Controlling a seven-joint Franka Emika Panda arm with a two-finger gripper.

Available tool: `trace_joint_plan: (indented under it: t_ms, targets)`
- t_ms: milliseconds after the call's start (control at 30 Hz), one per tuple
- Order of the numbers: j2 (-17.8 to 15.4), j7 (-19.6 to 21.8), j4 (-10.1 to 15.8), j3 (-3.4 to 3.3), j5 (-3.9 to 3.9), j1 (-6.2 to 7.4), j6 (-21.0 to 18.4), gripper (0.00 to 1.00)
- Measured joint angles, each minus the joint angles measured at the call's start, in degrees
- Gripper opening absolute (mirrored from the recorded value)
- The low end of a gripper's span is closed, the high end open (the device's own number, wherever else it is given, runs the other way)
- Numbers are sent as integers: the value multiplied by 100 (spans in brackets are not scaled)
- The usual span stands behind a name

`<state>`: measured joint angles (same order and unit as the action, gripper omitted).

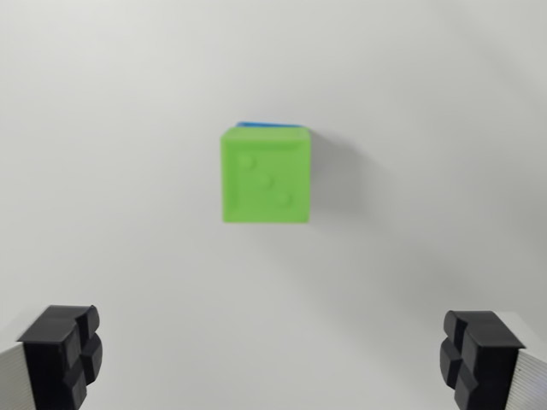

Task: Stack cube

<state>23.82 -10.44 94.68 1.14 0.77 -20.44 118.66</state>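
The green cube [266,174] sits a little above the middle of the wrist view, its upper face turned toward the camera and marked with three raised dots running diagonally from upper left to lower right. Along its far top edge a thin strip of a blue cube [268,125] peeks out; the green one appears to rest on top of it, covering nearly all of it. A soft shadow falls on the wrist view's right of the pair. Both lie on a plain white tabletop [111,128], slightly blurred. The pincer [273,363] hangs above and well apart from the cubes, looking straight down, its two black fingertips [64,350] showing only in the bottom corners of the view, one at each side. They stand spread wide, with bare tabletop between them and nothing in their hold.
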Motion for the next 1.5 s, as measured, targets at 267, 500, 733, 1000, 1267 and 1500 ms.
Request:
trace_joint_plan:
  t_ms: [267, 500, 733, 1000, 1267, 1500]
  targets:
    - [-142, -6, -246, 1, -4, 0, -392, 100]
    - [-222, -9, -477, 1, -6, 0, -699, 100]
    - [-282, -12, -696, 3, -6, 0, -977, 100]
    - [-304, -14, -869, 3, -7, 0, -1173, 100]
    - [-310, -15, -945, 4, -7, 0, -1261, 100]
    - [-304, -15, -942, 3, -7, 0, -1261, 100]
